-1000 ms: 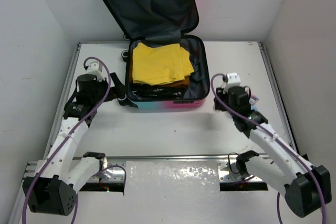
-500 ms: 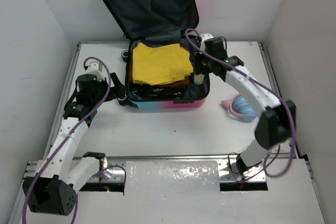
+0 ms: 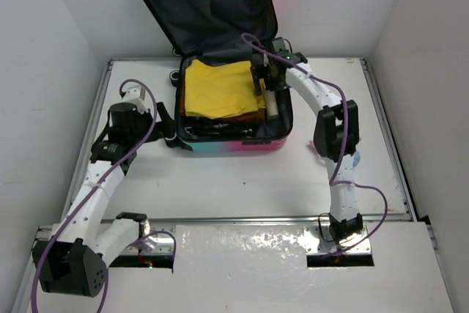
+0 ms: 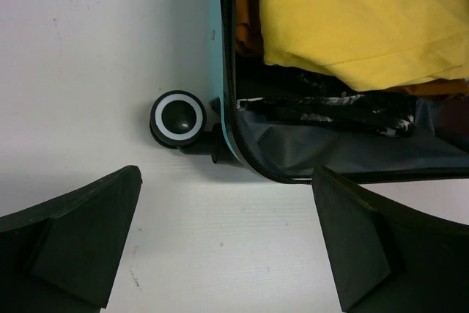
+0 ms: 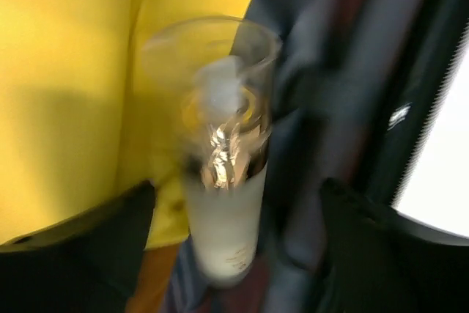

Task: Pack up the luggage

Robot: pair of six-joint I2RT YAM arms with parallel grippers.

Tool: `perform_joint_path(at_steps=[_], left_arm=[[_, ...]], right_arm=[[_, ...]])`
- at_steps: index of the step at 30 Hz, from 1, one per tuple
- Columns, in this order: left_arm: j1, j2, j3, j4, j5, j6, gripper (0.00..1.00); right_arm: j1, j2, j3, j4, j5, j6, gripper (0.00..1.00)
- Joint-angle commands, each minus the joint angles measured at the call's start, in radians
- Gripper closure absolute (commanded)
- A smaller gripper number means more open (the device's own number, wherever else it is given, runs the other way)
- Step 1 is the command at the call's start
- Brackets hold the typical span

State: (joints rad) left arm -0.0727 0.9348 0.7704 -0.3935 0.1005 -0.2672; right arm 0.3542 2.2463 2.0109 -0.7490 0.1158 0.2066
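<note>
We see the suitcase (image 3: 227,146) lying open at the far middle of the counter (image 3: 242,181), its lid (image 3: 205,5) propped up against the back wall. A folded yellow garment (image 3: 216,89) fills most of the lower half, with something orange (image 4: 245,5) and a black-and-white piece (image 4: 330,104) showing beneath it. The right arm (image 3: 322,108) reaches over the case's right side. In its blurred wrist view the right fingers (image 5: 110,232) stand apart on either side of a frosted bottle (image 5: 223,210) with a clear cap, with a gap showing on both sides. The bottle lies between the yellow garment and the dark lining (image 5: 315,71). The left fingers (image 4: 80,232) are spread wide above the bare counter, just beside the case's near-left corner and its black wheel (image 4: 178,116).
</note>
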Motion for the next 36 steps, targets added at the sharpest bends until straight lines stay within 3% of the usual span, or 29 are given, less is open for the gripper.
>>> perform_joint_path(at_steps=[1,6,9,11,15,20,23,25,28,36], left_arm=[[-0.010,0.004,0.004,0.031,0.021,0.013,0.00],[-0.010,0.013,0.004,0.031,0.031,0.014,0.00],[-0.009,0.012,0.004,0.031,0.025,0.014,0.00],[-0.009,0.012,0.004,0.028,0.018,0.014,0.00],[-0.010,0.013,0.016,-0.001,-0.068,0.002,0.00],[-0.010,-0.004,0.021,-0.010,-0.096,-0.009,0.00],[-0.013,-0.010,0.015,-0.001,-0.079,-0.009,0.00],[-0.015,-0.005,0.015,0.002,-0.059,-0.006,0.00],[-0.015,-0.002,0.015,0.004,-0.036,-0.004,0.00],[-0.018,0.006,0.010,0.007,-0.018,0.003,0.00]], right_arm=[[-0.011,0.010,0.162,-0.007,0.061,0.010,0.03],[-0.029,-0.043,0.239,-0.007,0.125,0.022,0.01],[-0.031,-0.143,0.186,-0.004,0.146,0.014,0.01],[-0.031,-0.233,0.022,0.022,0.153,0.005,0.01],[-0.034,-0.593,-0.439,0.108,0.208,-0.016,0.01],[-0.095,-0.853,-0.779,0.042,0.274,0.053,0.01],[-0.139,-0.973,-0.984,0.078,0.171,0.059,0.11],[-0.144,-1.020,-1.095,0.095,0.128,0.045,0.29],[-0.146,-0.987,-1.160,0.122,0.128,-0.022,0.35],[-0.152,-0.785,-1.104,0.232,0.173,-0.062,0.53]])
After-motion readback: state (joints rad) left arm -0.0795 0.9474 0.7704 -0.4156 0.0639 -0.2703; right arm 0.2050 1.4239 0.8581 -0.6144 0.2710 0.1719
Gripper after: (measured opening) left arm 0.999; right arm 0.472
